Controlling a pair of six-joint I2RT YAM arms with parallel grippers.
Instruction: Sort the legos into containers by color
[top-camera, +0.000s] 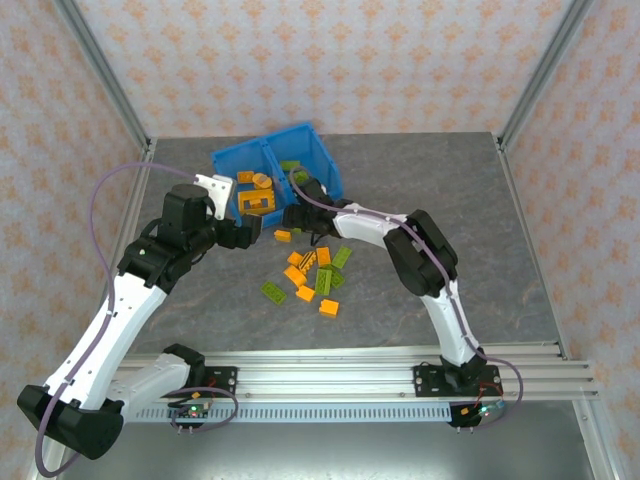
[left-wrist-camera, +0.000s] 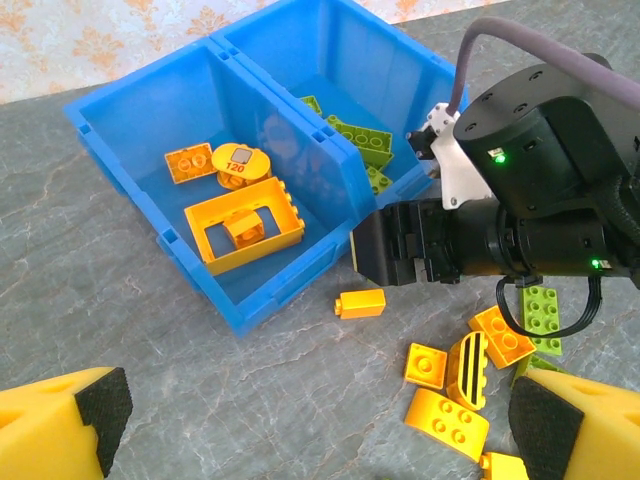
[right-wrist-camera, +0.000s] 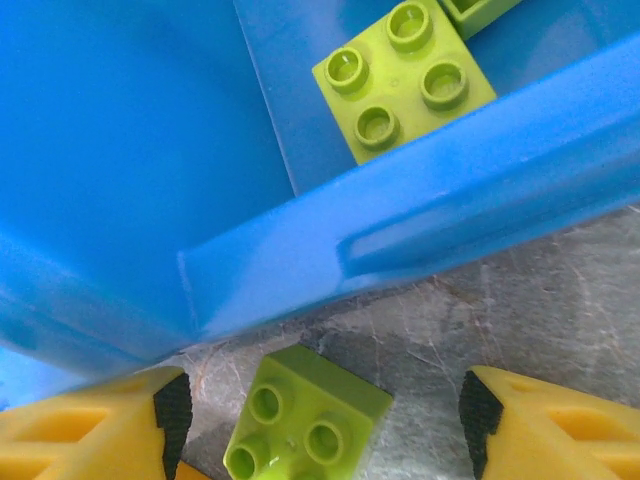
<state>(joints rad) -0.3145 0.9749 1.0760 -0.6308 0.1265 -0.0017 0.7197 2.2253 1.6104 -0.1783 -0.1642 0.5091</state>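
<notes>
While the right gripper (right-wrist-camera: 318, 428) is hovering low over the table (right-wrist-camera: 560, 300) with its yellow fingers (right-wrist-camera: 90, 430) spread wide, an olive-green brick (right-wrist-camera: 305, 420) is lying studs-up between them. A clear gap is showing on its three o'clock side, and the other pad is sitting just beside it. At twelve o'clock from this brick the near wall of the blue bin (right-wrist-camera: 450, 210) is rising, and a second green brick (right-wrist-camera: 405, 75) is resting inside at one o'clock.

The left gripper (left-wrist-camera: 320, 440) is likewise hanging with its fingers parted, gripping nothing. Ahead of it, the left compartment (left-wrist-camera: 150, 110) is holding the orange frame piece (left-wrist-camera: 243, 222), a round orange piece (left-wrist-camera: 240, 162) and a small orange brick (left-wrist-camera: 188, 162), while the right compartment (left-wrist-camera: 300, 55) is holding green bricks (left-wrist-camera: 360, 135). A lone orange brick (left-wrist-camera: 360, 303) is lying on the table just beside the bin's near wall. Seen from above, the loose pile (top-camera: 322, 280) of orange and green bricks is lying at five o'clock from the bin, between the two arms.
</notes>
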